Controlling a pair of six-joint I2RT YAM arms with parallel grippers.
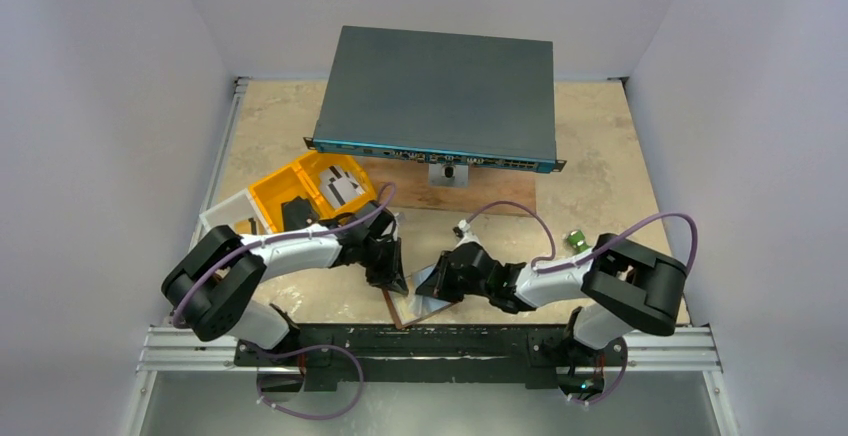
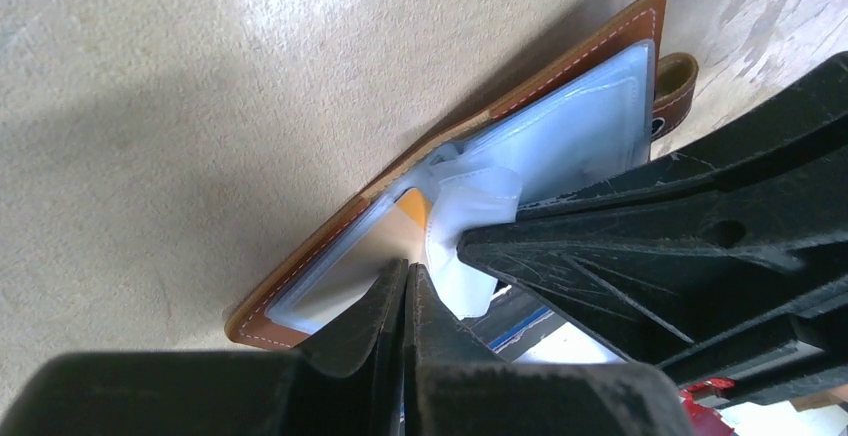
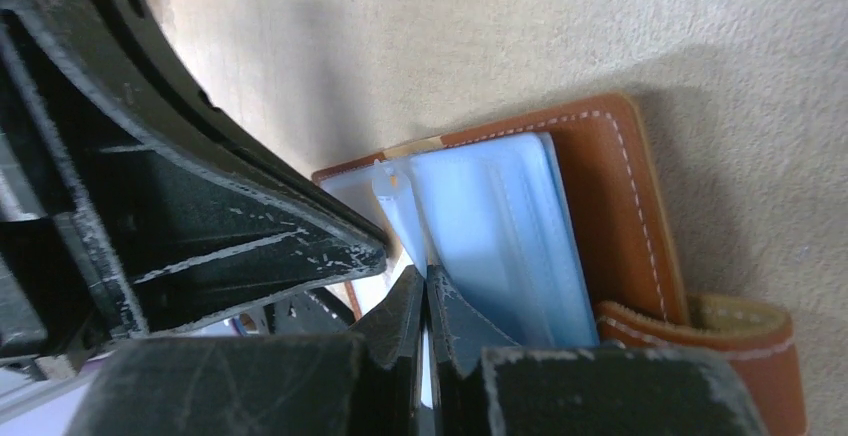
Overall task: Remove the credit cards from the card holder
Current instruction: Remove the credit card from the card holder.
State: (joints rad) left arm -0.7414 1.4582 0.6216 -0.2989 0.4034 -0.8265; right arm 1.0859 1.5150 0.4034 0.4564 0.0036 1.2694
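**Both pincers meet on the open card holder**

Over on the left sits the yellow tray [image 1: 272, 192], with the left arm reaching in past it towards the middle. The left pincer [image 2: 405, 281] is down at the near edge of the surface [image 1: 600, 156], its fingers pressed together, tips right up against a clear pocket. Whether it actually has a grip on anything there, I cannot tell.

In the centre is the card holder [image 3: 610, 206], lying open on the surface just between the two pincers, brown leather underneath, pale blue pockets [image 3: 500, 226] fanned on top. One card [image 2: 375, 246] shows through the pocket nearest the left fingertips, greyish with an orange corner, and it's inside its sleeve.

Moving right, the right pincer [image 3: 425, 286] is squeezed nearly closed on a leaf of clear pocket, the plastic crumpling around its tips. The strap tab [image 3: 740, 341] pokes out at the holder's far right end.
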